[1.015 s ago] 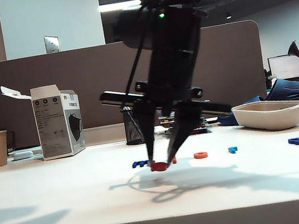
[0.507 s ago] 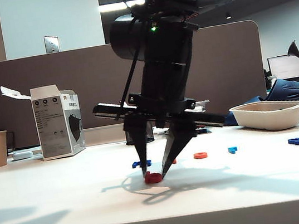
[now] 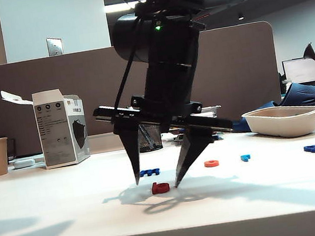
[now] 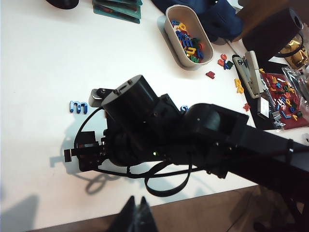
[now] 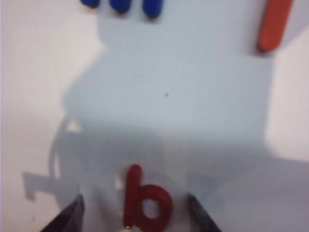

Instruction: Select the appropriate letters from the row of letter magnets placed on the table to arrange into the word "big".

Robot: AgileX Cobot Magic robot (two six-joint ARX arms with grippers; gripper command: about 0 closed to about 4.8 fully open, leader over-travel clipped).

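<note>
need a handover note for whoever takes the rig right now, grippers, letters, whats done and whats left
Right gripper: open, tips down at the table, straddling the red "b" without gripping it.
Left gripper: raised away from the letters; shut.
Letters: "b" lies flat in front of the row. Still in the row: orange-red bar, dark blue "g". Dark blue "m", orange ring and light blue letter are not needed.
Done: "b" placed.
Left: place the bar, then the "g", beside the "b".
</note>
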